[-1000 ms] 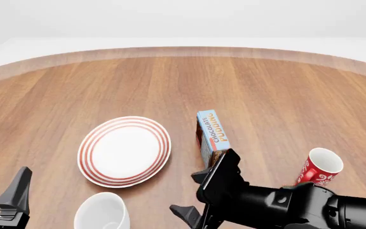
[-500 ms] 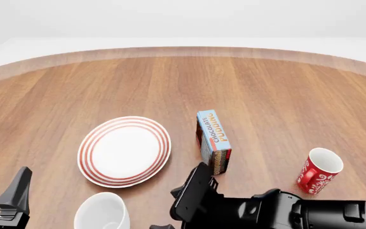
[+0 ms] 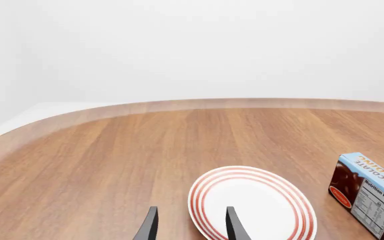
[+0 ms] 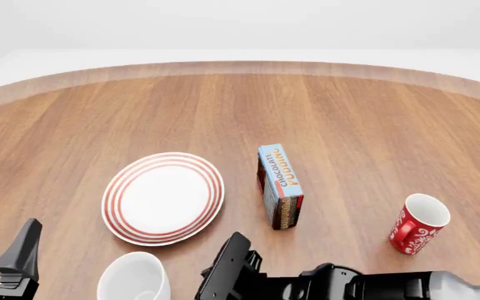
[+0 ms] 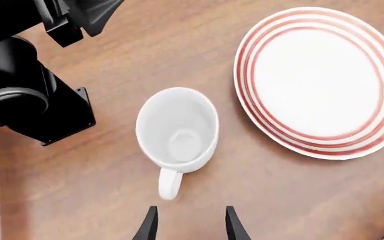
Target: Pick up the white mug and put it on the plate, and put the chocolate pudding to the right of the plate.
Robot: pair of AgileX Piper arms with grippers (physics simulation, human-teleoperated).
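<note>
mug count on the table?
2. The white mug stands upright at the near edge, just in front of the plate. The red mug sits upright at the near right. None seems hidden.

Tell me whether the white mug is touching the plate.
Apart. The right wrist view looks down on both: bare wood shows between the white mug and the red-ringed rim of the plate.
</note>
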